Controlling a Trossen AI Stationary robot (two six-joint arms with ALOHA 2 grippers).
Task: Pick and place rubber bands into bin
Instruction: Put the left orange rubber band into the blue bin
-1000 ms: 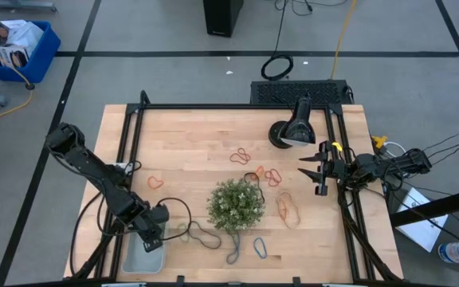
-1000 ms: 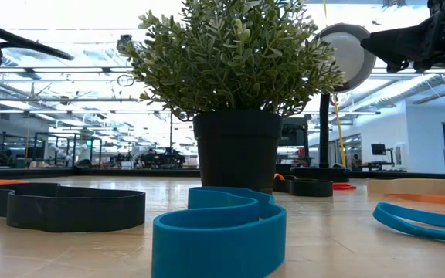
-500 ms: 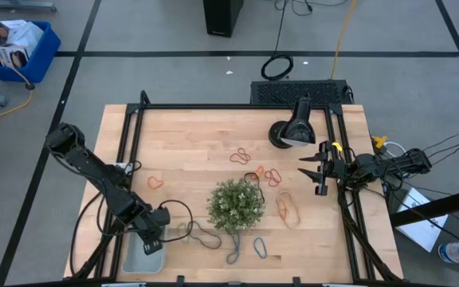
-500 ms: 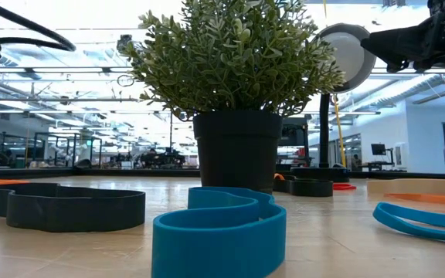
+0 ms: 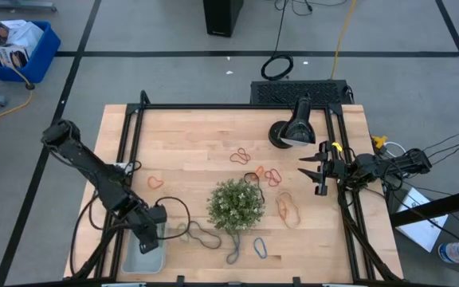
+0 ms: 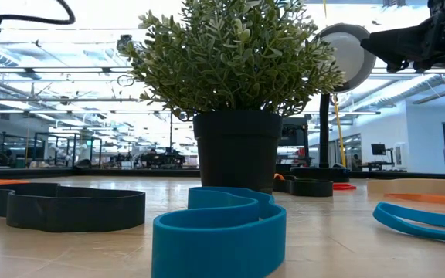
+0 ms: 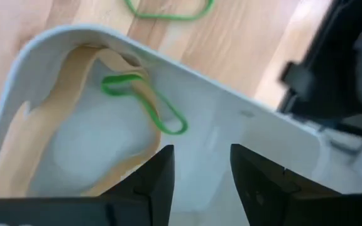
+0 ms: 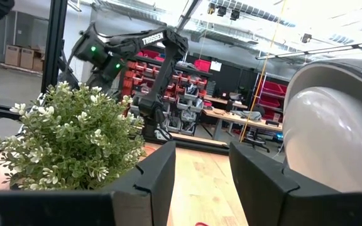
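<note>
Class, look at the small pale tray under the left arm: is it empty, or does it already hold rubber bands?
Not empty. The tray holds a tan band and a green band, seen past the left gripper.

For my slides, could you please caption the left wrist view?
Left gripper, fingers open, above the pale bin holding a green rubber band and a tan one.

A grey floor (image 5: 174, 32) crossed by dark lines surrounds the wooden table (image 5: 205, 135). Beyond the table's far edge stand a black box (image 5: 221, 16) and a coiled black cable (image 5: 277, 67), with a yellow cord (image 5: 343, 32) running past. Far off the table's far left corner sits a deep-blue bin (image 5: 18, 48) with paper. Bright ceiling lights (image 6: 68, 69) and red shelving (image 8: 197, 66) fill the room beyond.
</note>
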